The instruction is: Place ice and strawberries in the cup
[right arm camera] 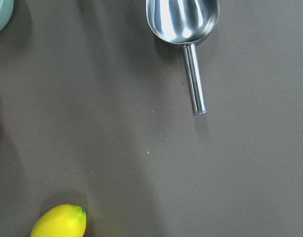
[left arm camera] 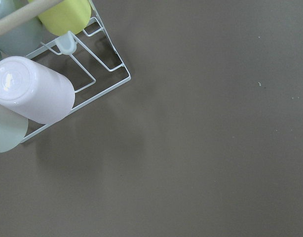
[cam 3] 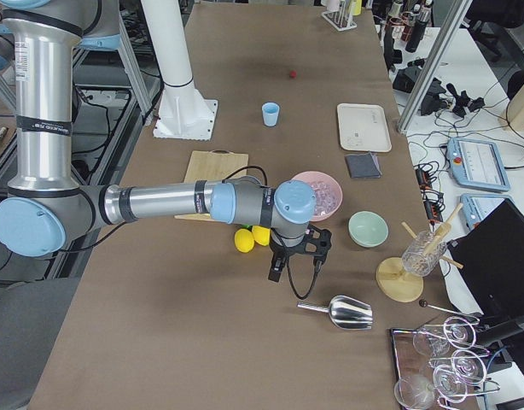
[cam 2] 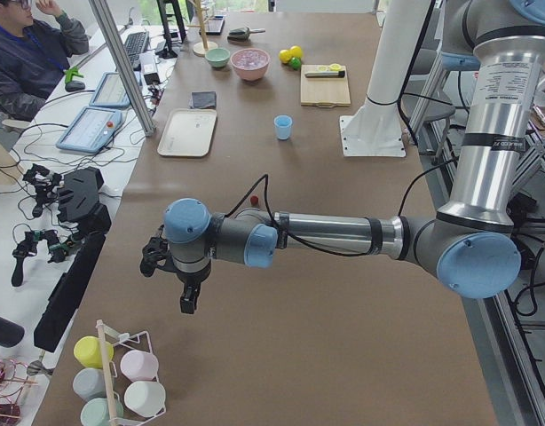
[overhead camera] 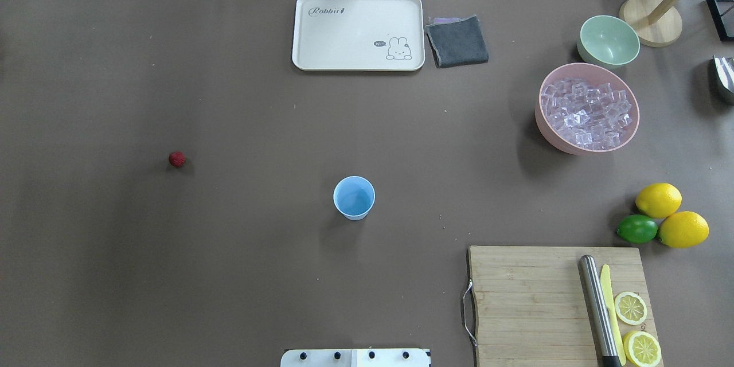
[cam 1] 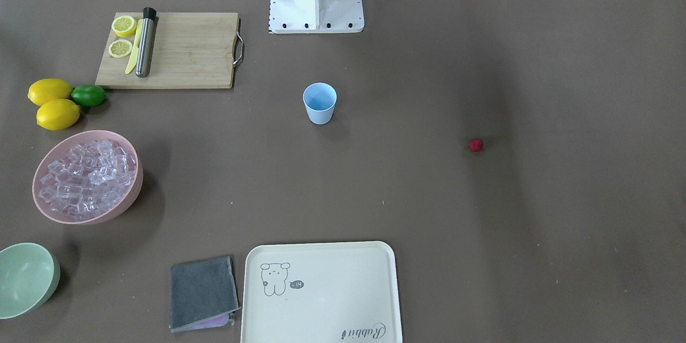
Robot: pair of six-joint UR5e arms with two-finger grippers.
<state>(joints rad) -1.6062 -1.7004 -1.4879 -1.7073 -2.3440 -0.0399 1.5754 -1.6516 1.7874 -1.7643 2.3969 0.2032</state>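
Observation:
The light-blue cup point(overhead camera: 354, 198) stands upright and looks empty near the table's middle; it also shows in the front view point(cam 1: 320, 103). The tiny red strawberry point(overhead camera: 177, 159) lies alone on the robot's left half. The clear ice cubes point(overhead camera: 588, 112) fill a pink bowl point(overhead camera: 542, 126) on the right half. My left gripper point(cam 2: 189, 300) shows only in the exterior left view, over bare table at the far left end; I cannot tell if it is open. My right gripper point(cam 3: 276, 269) shows only in the exterior right view, between the lemons and a metal scoop; I cannot tell its state.
A cutting board point(overhead camera: 550, 298) with lemon slices, a knife and a steel muddler lies front right. Two lemons and a lime point(overhead camera: 637, 229) sit beside it. A pale green bowl point(overhead camera: 609, 40), cream tray point(overhead camera: 358, 31), grey cloth point(overhead camera: 457, 40), steel scoop point(right arm camera: 183, 24) and cup rack point(left arm camera: 38, 84) are also present.

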